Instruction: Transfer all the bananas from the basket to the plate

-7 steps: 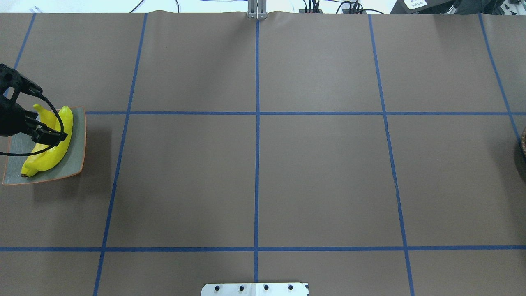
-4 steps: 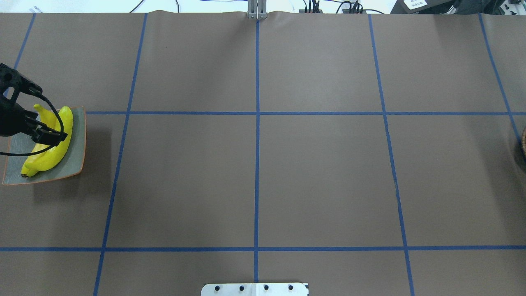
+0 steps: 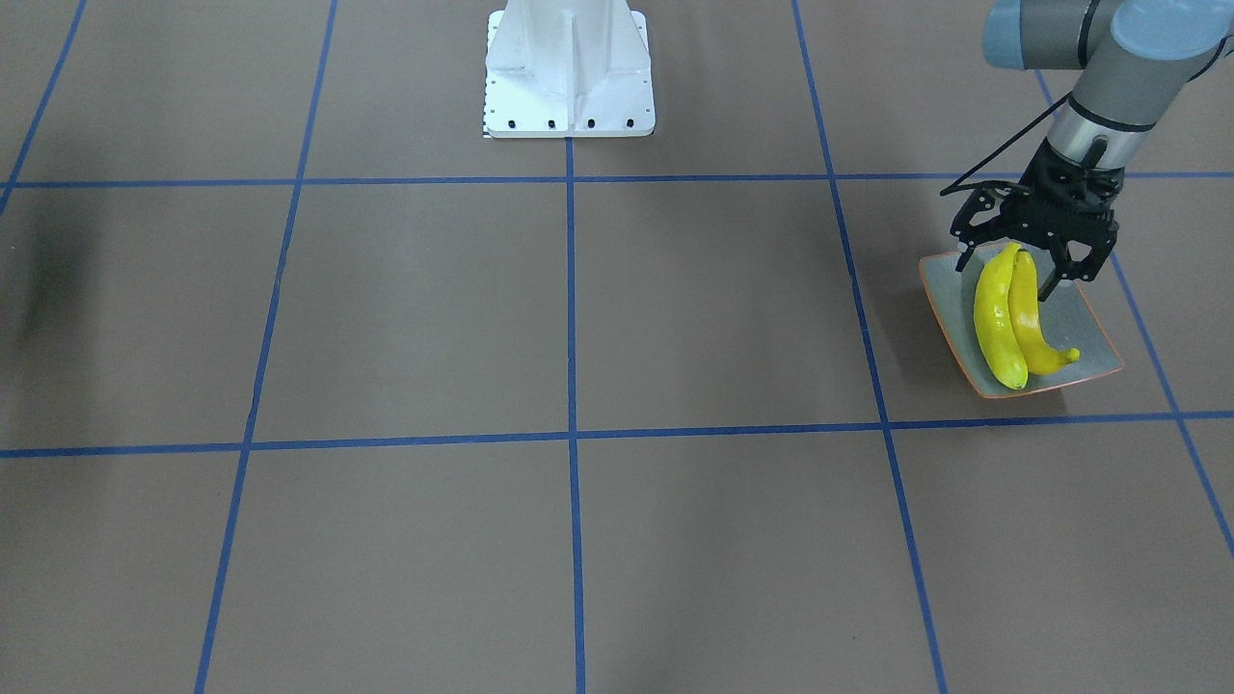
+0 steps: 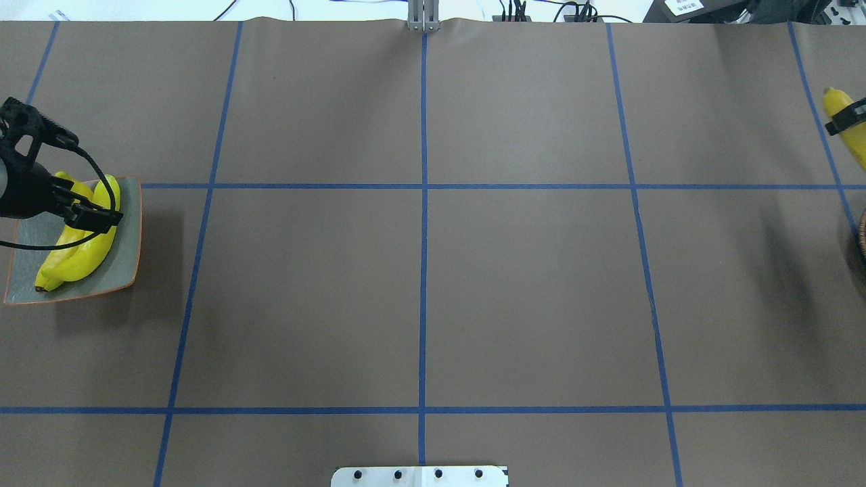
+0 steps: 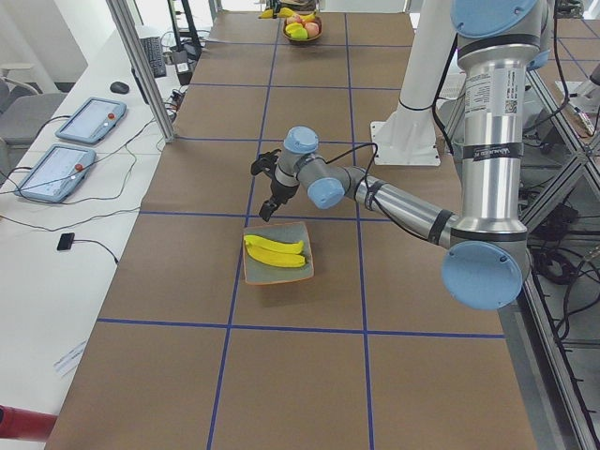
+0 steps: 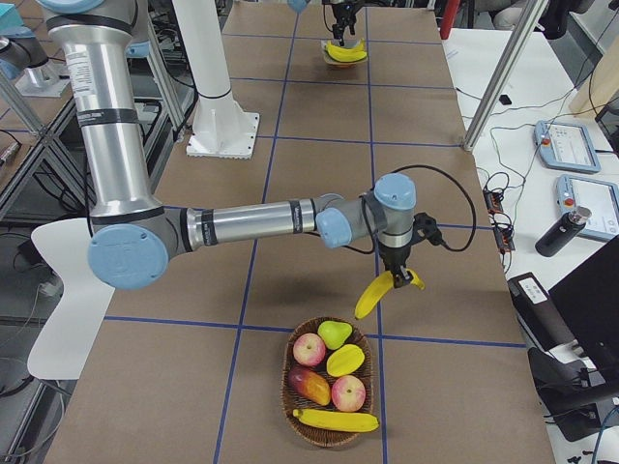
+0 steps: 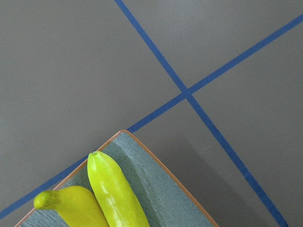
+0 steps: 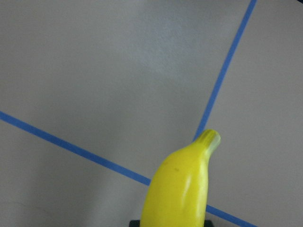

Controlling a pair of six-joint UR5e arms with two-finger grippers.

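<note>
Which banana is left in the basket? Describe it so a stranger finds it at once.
Go to the wicker basket at the table's end on the robot's right, near the right gripper. The basket banana lies flat along the rim nearest that end, next to a red apple. It is the only long, all-yellow fruit inside; the other banana hangs in the gripper outside the basket.

Overhead camera sits behind the robot, looking forward and down across the whole tabletop, plate far left. Front-facing camera stares back steeply, base up top, same plate on the right. Two end cameras sight along the tabletop, both catching plate and basket. Left wrist view hangs close over the plate's corner; right wrist view, tight on one banana.
</note>
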